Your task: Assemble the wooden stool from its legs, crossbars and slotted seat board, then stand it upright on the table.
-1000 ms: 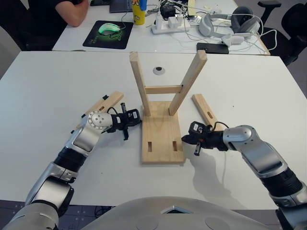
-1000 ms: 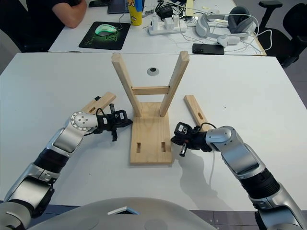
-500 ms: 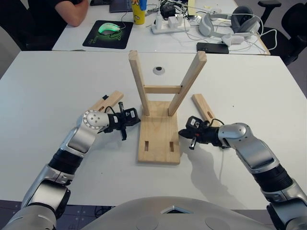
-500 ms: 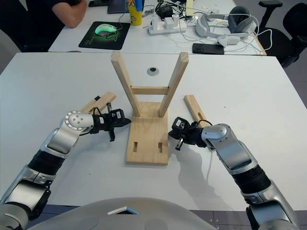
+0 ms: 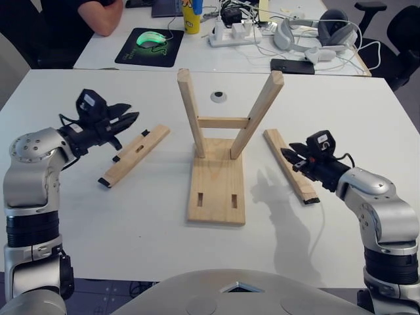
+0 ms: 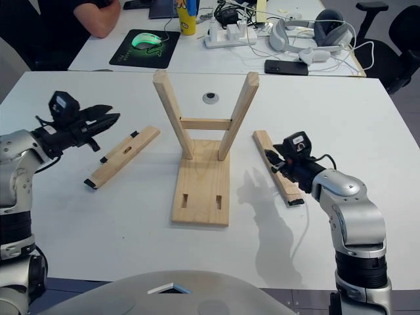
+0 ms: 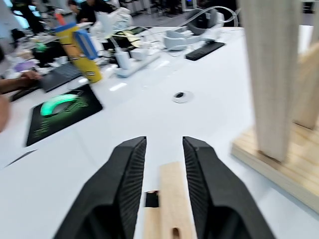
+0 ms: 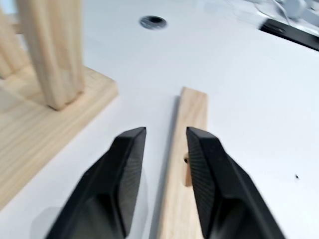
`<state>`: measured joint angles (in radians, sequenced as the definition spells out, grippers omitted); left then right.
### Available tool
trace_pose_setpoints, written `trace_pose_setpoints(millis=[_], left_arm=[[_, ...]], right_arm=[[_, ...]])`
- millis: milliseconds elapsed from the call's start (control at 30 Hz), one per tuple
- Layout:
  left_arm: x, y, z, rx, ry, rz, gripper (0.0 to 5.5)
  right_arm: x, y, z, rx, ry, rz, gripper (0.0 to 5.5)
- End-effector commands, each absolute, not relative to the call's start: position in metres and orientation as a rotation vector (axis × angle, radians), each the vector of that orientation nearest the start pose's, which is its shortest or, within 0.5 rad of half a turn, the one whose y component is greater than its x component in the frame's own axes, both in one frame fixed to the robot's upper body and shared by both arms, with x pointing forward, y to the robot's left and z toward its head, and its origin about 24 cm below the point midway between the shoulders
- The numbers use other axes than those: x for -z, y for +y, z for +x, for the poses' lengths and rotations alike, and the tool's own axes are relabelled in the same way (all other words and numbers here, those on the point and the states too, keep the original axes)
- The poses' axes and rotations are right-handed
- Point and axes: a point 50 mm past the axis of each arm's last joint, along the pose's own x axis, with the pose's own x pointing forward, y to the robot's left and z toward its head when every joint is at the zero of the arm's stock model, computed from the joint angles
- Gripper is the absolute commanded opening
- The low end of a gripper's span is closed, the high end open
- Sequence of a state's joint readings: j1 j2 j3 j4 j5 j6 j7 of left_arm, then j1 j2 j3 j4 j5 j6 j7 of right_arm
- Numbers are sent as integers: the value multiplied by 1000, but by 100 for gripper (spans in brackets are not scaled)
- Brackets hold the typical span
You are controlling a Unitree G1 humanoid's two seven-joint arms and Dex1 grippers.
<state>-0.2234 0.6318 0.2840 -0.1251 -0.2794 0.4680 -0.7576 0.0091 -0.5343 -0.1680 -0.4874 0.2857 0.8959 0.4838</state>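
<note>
The two head views look from above and behind the arms, forward and down across the white table (image 5: 79,216). They stand far enough back to take in the whole seat board (image 5: 216,190) and a second desk (image 5: 216,59) beyond, and they share nearly the same scene, offset slightly sideways. The left wrist view sits low and close over the left loose leg (image 7: 172,209), looking between the parted fingers of the left gripper (image 7: 163,142) toward the round grommet (image 7: 181,95) and that desk. The right wrist view, equally low and near, looks past the right gripper (image 8: 164,130), fingers apart, along the right loose leg (image 8: 187,164) to the same grommet. Both wrist views catch the seat board's edge.
</note>
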Motion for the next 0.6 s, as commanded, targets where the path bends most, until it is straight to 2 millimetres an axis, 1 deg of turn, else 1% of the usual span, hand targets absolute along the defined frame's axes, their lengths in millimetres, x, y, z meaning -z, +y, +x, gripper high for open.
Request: trace_pose_setpoints(millis=[33, 167, 300, 467, 533, 600], left_arm=[[-138, 273, 268, 406, 120, 257, 215], [-130, 269, 261, 416, 142, 269, 260], [-128, 268, 259, 413, 140, 245, 260], [-126, 265, 262, 416, 140, 249, 260], [-126, 265, 262, 412, 141, 251, 260], [-128, 264, 262, 412, 135, 259, 260]], right_arm=[[-99, -231, 231, -356, 473, -180, 219], [-95, -240, 236, -342, 514, -233, 271], [-88, -244, 239, -340, 553, -261, 337], [-74, -243, 236, -366, 625, -228, 337], [-69, -244, 233, -369, 665, -271, 337], [-63, -246, 230, -343, 712, -276, 337]])
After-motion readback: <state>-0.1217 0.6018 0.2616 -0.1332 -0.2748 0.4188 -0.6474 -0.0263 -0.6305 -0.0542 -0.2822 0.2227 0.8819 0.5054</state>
